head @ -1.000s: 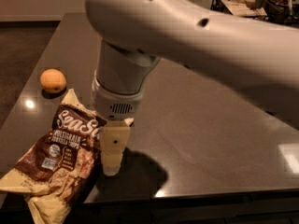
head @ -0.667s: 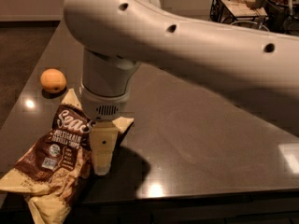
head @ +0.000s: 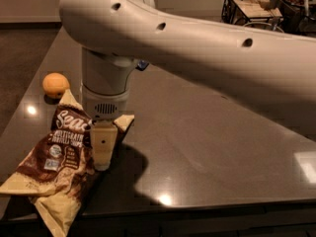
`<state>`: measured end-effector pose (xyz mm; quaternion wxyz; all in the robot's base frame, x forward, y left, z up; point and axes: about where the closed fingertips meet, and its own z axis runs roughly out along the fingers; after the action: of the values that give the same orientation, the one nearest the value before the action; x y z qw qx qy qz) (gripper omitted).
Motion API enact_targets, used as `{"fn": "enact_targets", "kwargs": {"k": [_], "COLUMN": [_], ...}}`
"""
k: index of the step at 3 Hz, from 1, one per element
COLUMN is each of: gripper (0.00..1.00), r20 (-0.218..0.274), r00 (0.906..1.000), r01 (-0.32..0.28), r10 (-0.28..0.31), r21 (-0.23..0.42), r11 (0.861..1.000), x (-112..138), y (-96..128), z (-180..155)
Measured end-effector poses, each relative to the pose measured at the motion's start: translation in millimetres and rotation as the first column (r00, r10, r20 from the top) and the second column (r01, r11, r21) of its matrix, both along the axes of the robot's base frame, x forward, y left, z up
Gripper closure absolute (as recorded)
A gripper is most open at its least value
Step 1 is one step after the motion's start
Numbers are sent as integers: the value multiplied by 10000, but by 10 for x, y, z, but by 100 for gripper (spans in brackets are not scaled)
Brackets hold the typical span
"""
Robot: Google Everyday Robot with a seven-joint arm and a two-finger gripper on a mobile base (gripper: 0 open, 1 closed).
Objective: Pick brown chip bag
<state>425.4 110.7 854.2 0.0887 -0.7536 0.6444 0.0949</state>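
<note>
The arm enters from the upper right and turns downward at the wrist. The gripper points down over the right edge of the brown chip bag, which lies at the front left of the dark tabletop. An orange fruit sits just behind the bag. A wire basket stands at far right.

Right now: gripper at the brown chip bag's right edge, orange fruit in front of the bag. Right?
No: the camera view shows the orange fruit behind the brown chip bag, farther away. The gripper is at the bag's right edge.
</note>
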Motion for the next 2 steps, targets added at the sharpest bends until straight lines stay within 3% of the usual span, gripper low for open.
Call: {"fn": "enact_targets", "kwargs": {"k": [1,2], "gripper": [41,65], "r20": [-228,-514], "r00": [9987,9926], "r01": [469,1128], "r10": [-466,-1103], "r21": [139,479], "r11": [9988,9925], "x": [119,271], "y": [-157,-461], "z": [70,197]}}
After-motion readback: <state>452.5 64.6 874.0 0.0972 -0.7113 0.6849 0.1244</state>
